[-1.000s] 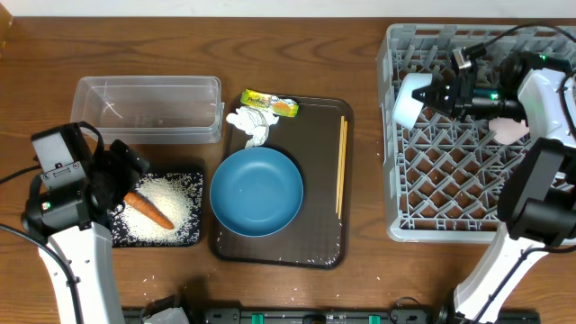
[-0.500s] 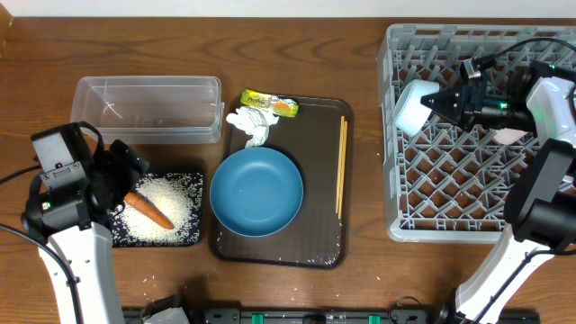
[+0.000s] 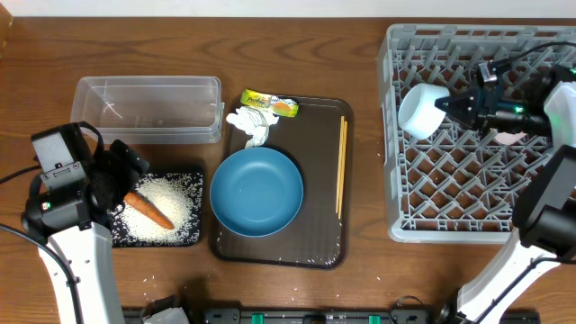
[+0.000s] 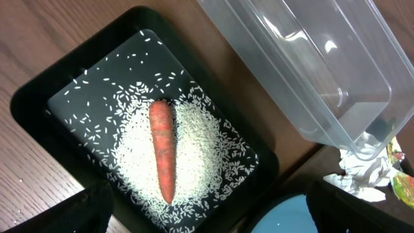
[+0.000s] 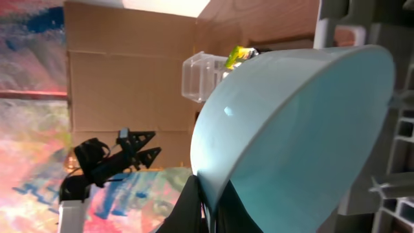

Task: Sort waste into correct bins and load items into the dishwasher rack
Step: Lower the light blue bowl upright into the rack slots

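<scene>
Landmark: the brown serving tray [image 3: 319, 225], in the middle of the table [image 3: 360, 288].
Right end effector [image 3: 447, 105]: far right of the serving tray, over the dishwasher rack [image 3: 450, 216]; its fingers are pressed together on the edge of the light-blue cup [image 3: 419, 110].
Light-blue cup: held tilted on its side above the rack's pegs; I cannot tell if it touches them.
Left end effector [image 3: 115, 175]: left of the serving tray, spread wide with nothing between the fingers, hanging over the black tray [image 4: 29, 103].
Black tray: just beside the serving tray's left edge; it holds the white rice [image 3: 175, 200] with the orange carrot [image 3: 148, 211] lying on top.
Clear tub [image 3: 148, 108]: left of the serving tray, at its far corner.
Dark-blue bowl [image 3: 256, 192]: on the serving tray, near side, upright.
Tissue [image 3: 250, 124] and snack wrapper [image 3: 270, 104]: at the serving tray's far edge, close together.
Chopsticks [image 3: 341, 166]: along the serving tray's right edge.
Whitish-pink cup [image 3: 511, 137]: far right of the serving tray, in the rack, partly hidden by the right arm.
</scene>
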